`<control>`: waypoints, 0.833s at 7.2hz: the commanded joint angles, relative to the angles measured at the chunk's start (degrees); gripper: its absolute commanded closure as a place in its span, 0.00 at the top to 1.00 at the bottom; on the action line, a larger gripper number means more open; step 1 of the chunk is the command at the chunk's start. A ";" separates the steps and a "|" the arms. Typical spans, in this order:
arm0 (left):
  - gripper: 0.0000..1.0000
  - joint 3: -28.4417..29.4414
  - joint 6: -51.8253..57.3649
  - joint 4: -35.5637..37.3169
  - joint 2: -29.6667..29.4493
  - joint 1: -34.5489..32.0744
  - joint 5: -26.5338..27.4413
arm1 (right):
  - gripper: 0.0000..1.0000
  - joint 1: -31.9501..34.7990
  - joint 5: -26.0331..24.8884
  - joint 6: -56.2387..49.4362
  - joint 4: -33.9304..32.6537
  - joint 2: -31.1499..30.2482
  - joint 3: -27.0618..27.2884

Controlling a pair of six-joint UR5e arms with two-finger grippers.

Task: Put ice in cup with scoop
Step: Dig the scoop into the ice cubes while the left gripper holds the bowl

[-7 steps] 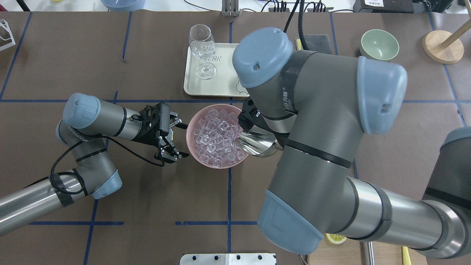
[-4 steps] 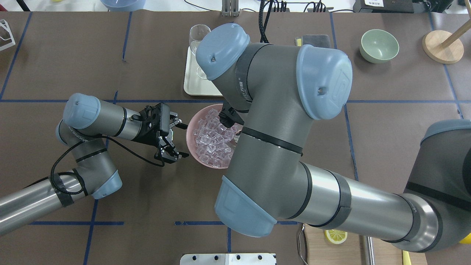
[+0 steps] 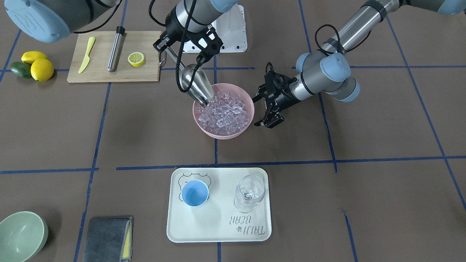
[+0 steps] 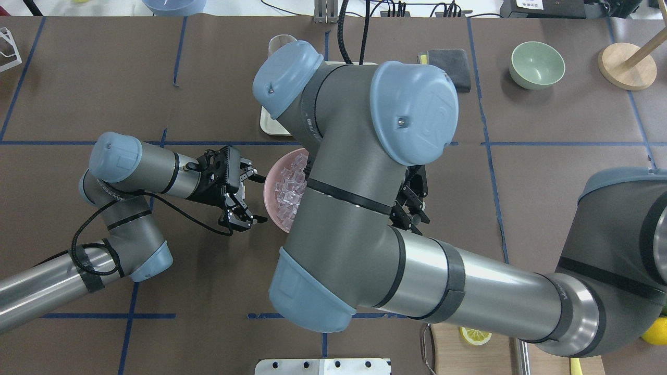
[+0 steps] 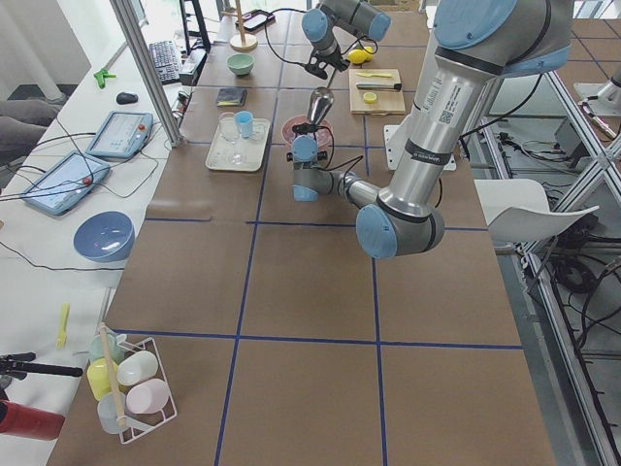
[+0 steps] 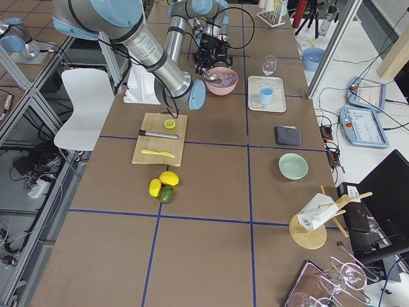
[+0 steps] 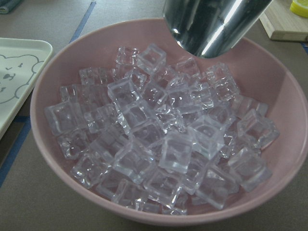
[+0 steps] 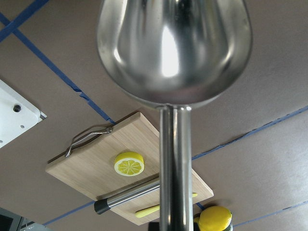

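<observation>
The pink bowl (image 3: 222, 131) holds many clear ice cubes (image 3: 225, 111) at mid-table. My right gripper (image 3: 171, 54) is shut on the thin handle of the steel scoop (image 3: 196, 85), which tilts down with its mouth at the bowl's rim, above the ice. The left wrist view shows the scoop (image 7: 211, 24) above the ice (image 7: 159, 139). My left gripper (image 3: 259, 109) is open and empty just beside the bowl. The light-blue cup (image 3: 195, 193) stands empty on the white tray (image 3: 218, 225). In the overhead view my right arm hides the scoop and most of the bowl (image 4: 275, 195).
A stemmed glass (image 3: 249, 193) stands on the tray beside the cup. A cutting board (image 3: 145, 74) with a yellow knife, steel cylinder (image 3: 115, 49) and lemon slice lies behind the bowl. A green bowl (image 3: 22, 234) and grey cloth (image 3: 107, 238) sit at the near left.
My right arm has swung across over the bowl and now covers the scoop, most of the bowl and the tray in the overhead view. My left arm has not moved.
</observation>
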 commanded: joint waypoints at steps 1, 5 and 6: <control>1.00 -0.09 0.00 -0.07 -0.05 0.00 0.02 | 0.00 -0.57 -0.35 -1.03 0.07 2.94 -5.10; 1.00 0.00 0.00 -0.07 0.04 0.00 0.02 | 0.00 -2.33 -0.79 -0.95 6.11 1.80 -9.14; 1.00 0.00 0.00 -0.07 0.04 0.00 -0.07 | 0.00 -2.25 -0.88 -0.78 8.84 0.66 -9.14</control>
